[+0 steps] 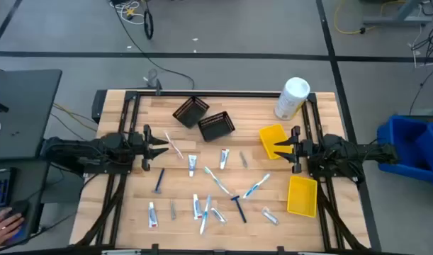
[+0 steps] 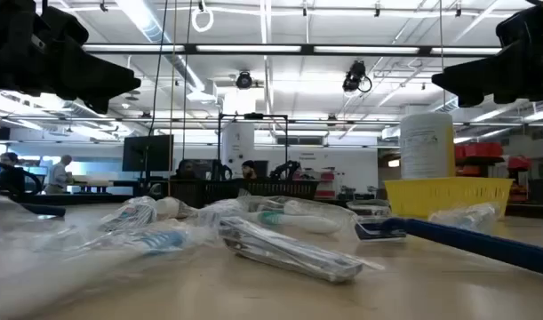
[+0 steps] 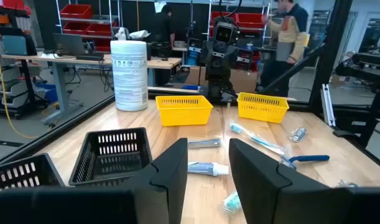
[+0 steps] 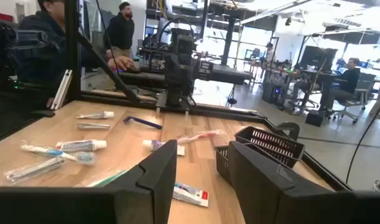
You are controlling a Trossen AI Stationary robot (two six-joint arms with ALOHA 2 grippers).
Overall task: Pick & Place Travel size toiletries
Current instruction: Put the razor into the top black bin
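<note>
A wooden table (image 1: 131, 212) seen from above, with two dark robot arms resting at opposite edges. The left gripper (image 1: 161, 147) sits at the left side and the right gripper (image 1: 278, 146) at the right side, both pointing inward and held above the tabletop. In each wrist view the two dark fingers (image 3: 177, 171) stand apart with a clear gap and nothing between them, so both grippers are open and empty. The travel size toiletries (image 1: 216, 177) lie scattered across the middle and front of the table: small white toothpaste tubes, blue-and-white toothbrushes, dark blue razors and silver pieces, several in clear wrappers. Two black mesh baskets (image 1: 202, 119) sit near the back, tilted. One yellow bin (image 1: 272, 140) lies just beside the right gripper, another yellow bin (image 1: 302, 195) nearer the front right. A white cylindrical canister (image 1: 292, 98) stands at the back right corner.
</note>
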